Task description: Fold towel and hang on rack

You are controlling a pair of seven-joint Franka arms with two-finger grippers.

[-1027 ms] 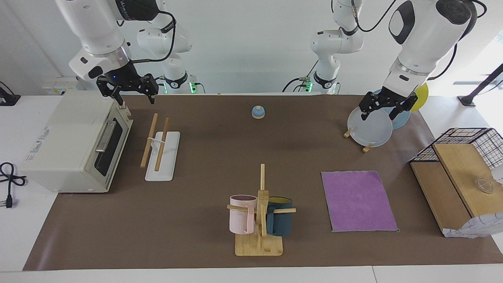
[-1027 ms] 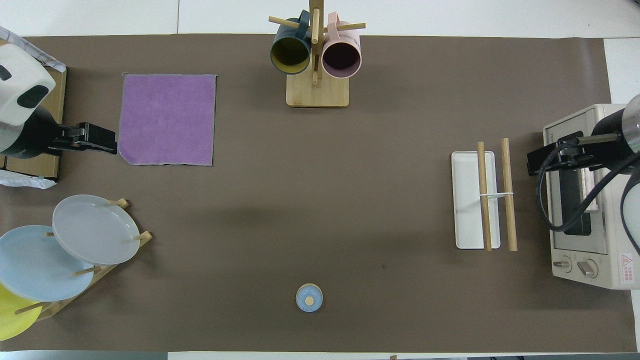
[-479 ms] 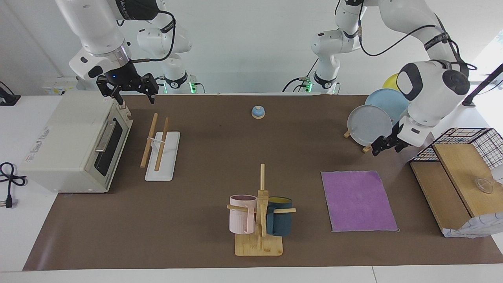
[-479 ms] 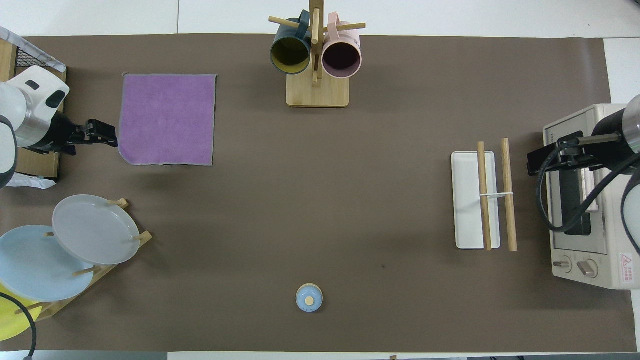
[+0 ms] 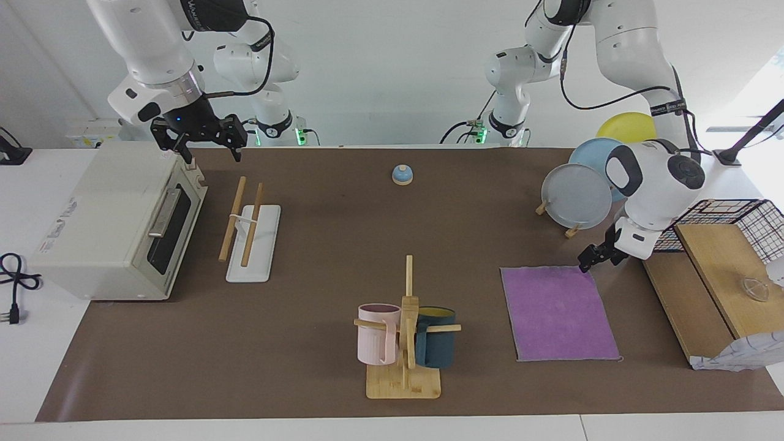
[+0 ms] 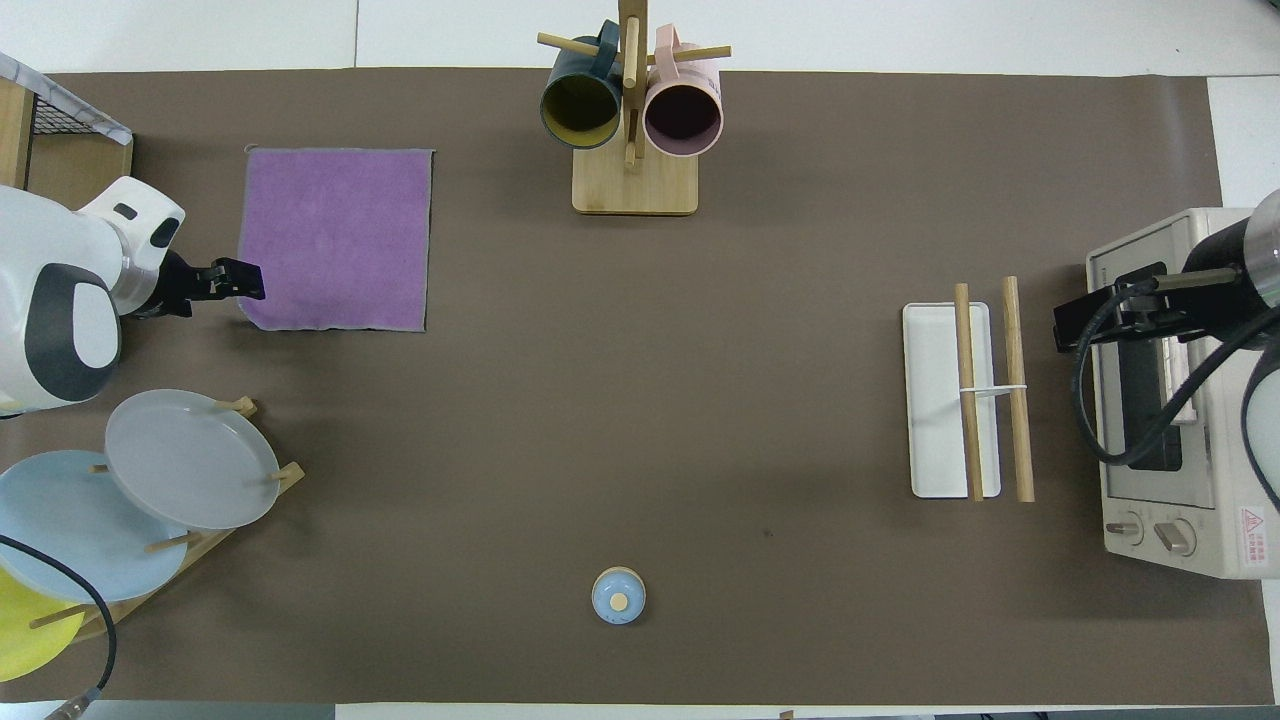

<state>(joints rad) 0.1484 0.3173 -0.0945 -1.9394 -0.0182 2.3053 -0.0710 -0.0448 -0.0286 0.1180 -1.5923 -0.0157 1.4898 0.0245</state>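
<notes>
Facing view, we log: left gripper [image 5: 593,260], jaws' opening unreadable, at the flat purple square towel [image 5: 557,312]'s robot-side corner; right gripper [image 5: 199,138] waits.

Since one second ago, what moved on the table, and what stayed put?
The left gripper came down from high above to the corner of the purple towel nearest the robots. It holds nothing yet. The towel lies flat as before. The right gripper stayed waiting over the toaster oven, beside the rack. Nothing else moved.
</notes>
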